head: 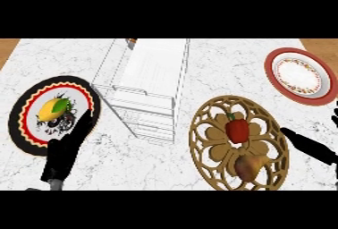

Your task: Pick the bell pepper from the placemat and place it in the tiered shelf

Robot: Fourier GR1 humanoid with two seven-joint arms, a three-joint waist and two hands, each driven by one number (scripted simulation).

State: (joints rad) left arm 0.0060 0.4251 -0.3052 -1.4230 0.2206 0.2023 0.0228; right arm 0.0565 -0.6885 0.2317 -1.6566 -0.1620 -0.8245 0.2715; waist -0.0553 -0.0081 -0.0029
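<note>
1. The red bell pepper (pixel 237 130) is sitting upright, green stem up, near the middle of the round wooden placemat (pixel 206 117), which is lying on the right half of the counter.
2. One brownish fruit (pixel 249 166), pear-like in shape, is lying on the same placemat just nearer than the pepper; whether the two are touching I cannot tell.
3. The right hand (pixel 310 146) is showing at the right edge, just right of the placemat. Its dark fingers are stretching out straight toward the mat's rim, open and holding nothing, away from the pepper.
4. The white wire tiered shelf (pixel 146 85) is standing in the middle of the counter, left of the placemat and running from the far edge toward the near side. Its tiers are looking bare.
5. Two plates are lying on the counter. The black-rimmed plate (pixel 21 129) is sitting at the left, carrying one yellow and green fruit (pixel 52 108). The red-rimmed plate (pixel 275 74) is sitting at the far right, beyond the placemat.
6. The left hand (pixel 69 145) is rising from the near left, its fingers straight and overlapping the black-rimmed plate's near right edge; it is open and holding nothing.
7. The counter (pixel 224 67) is white marble with grey veining, and a wooden surface (pixel 8 47) is showing at both far corners.
</note>
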